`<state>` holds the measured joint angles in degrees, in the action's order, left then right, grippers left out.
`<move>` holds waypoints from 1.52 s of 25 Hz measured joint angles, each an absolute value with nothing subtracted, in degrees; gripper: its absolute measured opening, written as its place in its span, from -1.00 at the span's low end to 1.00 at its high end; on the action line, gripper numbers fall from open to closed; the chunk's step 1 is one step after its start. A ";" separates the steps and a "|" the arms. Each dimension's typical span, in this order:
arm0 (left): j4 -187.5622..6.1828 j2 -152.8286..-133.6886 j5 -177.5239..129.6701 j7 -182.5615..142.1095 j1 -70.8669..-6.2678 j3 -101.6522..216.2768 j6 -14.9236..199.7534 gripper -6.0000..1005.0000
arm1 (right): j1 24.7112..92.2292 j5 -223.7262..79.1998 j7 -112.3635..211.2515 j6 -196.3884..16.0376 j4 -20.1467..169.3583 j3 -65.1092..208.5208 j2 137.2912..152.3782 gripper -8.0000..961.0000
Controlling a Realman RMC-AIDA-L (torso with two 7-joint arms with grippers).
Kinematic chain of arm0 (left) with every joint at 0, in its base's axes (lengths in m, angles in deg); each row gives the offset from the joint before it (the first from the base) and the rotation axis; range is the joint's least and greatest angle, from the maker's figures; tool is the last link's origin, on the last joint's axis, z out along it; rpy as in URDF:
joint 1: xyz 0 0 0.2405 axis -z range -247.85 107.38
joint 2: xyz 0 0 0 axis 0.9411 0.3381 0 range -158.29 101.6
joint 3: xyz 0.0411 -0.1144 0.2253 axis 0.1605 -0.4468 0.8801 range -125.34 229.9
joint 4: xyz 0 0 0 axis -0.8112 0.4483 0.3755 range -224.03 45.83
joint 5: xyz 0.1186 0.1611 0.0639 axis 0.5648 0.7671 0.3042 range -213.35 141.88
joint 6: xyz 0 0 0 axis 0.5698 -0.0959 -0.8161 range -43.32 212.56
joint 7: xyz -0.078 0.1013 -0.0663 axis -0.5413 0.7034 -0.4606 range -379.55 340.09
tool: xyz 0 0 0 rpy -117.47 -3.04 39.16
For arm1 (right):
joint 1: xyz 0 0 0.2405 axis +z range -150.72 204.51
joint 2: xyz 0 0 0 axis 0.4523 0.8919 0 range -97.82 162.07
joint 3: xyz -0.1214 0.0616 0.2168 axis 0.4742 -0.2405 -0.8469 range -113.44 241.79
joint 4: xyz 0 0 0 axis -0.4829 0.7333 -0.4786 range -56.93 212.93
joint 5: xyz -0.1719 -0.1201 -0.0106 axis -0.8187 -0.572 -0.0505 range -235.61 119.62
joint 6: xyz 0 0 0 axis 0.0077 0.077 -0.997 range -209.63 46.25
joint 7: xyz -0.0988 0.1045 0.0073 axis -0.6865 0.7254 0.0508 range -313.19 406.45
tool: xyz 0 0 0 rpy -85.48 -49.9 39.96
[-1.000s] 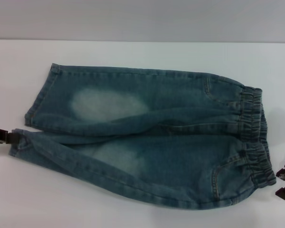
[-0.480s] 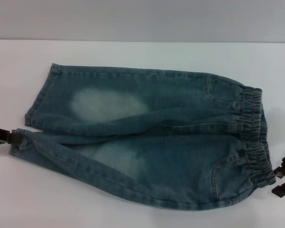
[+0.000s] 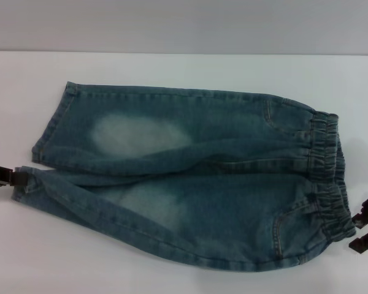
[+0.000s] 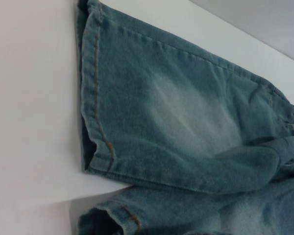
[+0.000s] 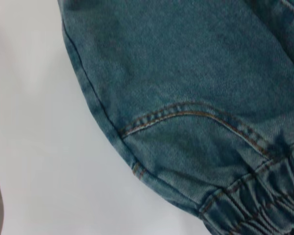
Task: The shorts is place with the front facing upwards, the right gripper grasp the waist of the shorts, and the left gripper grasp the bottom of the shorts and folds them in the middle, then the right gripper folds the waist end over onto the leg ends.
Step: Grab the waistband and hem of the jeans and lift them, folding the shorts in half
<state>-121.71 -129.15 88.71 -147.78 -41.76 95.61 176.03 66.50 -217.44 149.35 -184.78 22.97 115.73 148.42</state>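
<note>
The shorts (image 3: pixel 190 177) lie flat on the white table (image 3: pixel 172 67), waist (image 3: pixel 328 184) toward my right. My left gripper (image 3: pixel 1 176) pinches the near leg hem (image 3: pixel 24 182). My right gripper (image 3: pixel 367 228) sits just beside the waist, jaws apart.

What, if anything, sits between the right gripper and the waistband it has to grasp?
Nothing visible. In the head view the right gripper sits at the near end of the waistband of the shorts, with only bare white table around. The left gripper is at the near leg hem.
</note>
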 joint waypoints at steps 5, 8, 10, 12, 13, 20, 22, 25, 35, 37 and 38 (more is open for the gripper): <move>-121.70 -129.15 88.71 -147.78 -41.76 95.61 176.03 -0.96 | 66.28 -216.28 148.17 -184.60 22.93 115.26 149.02 0.05; -121.71 -129.15 88.71 -147.78 -41.77 95.61 176.03 -0.96 | 66.20 -215.29 147.82 -184.60 23.10 115.37 149.02 0.05; -121.71 -129.15 88.71 -147.78 -41.76 95.61 176.03 -0.96 | 66.17 -215.11 147.55 -184.60 23.09 115.30 149.02 0.05; -121.70 -129.22 88.71 -147.78 -41.76 95.61 176.03 -0.95 | 66.14 -215.07 147.32 -184.66 22.92 115.16 149.02 0.06; -121.70 -129.22 88.71 -147.78 -41.77 95.61 176.03 -0.95 | 66.10 -215.04 147.14 -184.80 22.80 115.15 149.02 0.04; -121.71 -129.24 88.55 -147.75 -41.88 95.61 175.79 -0.95 | 65.91 -215.02 146.49 -184.77 22.50 115.61 148.58 -0.25; -121.70 -129.24 88.51 -147.74 -41.94 95.61 175.67 -0.95 | 65.91 -215.02 146.48 -184.62 22.50 115.60 148.47 -0.40; -121.71 -129.24 88.48 -147.73 -41.94 95.61 175.60 -0.95 | 65.89 -215.07 146.40 -184.62 22.51 115.59 148.43 -0.71; -121.71 -129.30 88.32 -147.82 -41.59 91.91 175.35 -0.94 | 63.79 -212.48 143.85 -184.81 20.87 112.11 148.40 -0.97; -121.70 -129.31 88.35 -147.90 -41.55 89.82 174.95 -0.94 | 62.80 -209.25 143.63 -184.68 19.75 109.20 148.37 -0.98; -121.70 -129.31 88.35 -147.90 -41.55 89.82 174.95 -0.94 | 62.24 -207.03 143.64 -184.58 19.20 107.27 148.29 -0.98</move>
